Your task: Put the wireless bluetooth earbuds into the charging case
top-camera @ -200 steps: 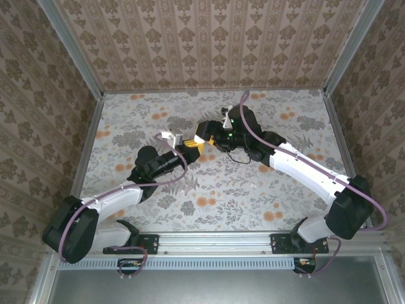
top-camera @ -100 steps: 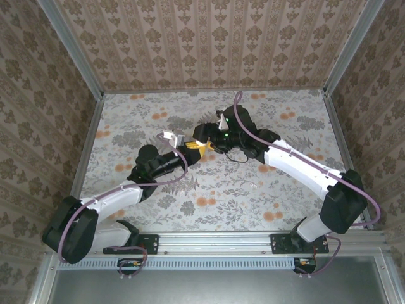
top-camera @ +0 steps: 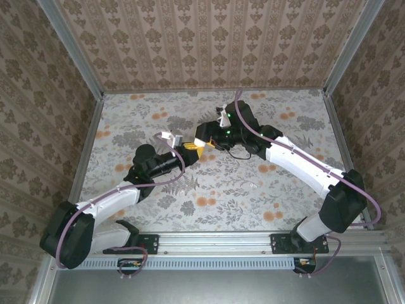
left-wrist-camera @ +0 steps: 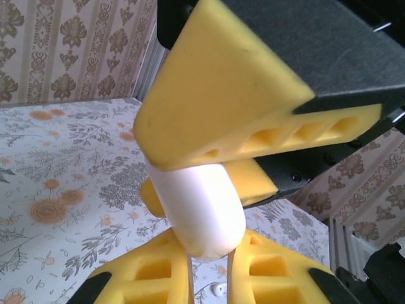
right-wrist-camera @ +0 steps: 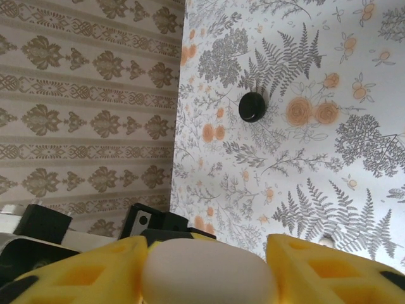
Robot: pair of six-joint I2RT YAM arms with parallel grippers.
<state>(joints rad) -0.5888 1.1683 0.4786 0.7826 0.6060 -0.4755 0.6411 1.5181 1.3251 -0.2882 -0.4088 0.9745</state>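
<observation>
Your right gripper clamps the case (left-wrist-camera: 201,209), lifted above mid-table (right-wrist-camera: 329,158); your left gripper's nearly shut fingers are at its free end. An earbud (right-wrist-camera: 253,106) lies ahead of the right gripper, near the table's edge.

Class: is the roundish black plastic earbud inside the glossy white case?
No, that earbud lies on the floral tabletop, apart from the case.

The desk (top-camera: 285,190) is covered in a pale print of grey ferns and orange blossoms, with a tiny pale speck (top-camera: 253,185) lying on it. Brown damask-patterned walls (top-camera: 209,44) enclose three sides; a metal rail (top-camera: 215,240) edges the near side.
</observation>
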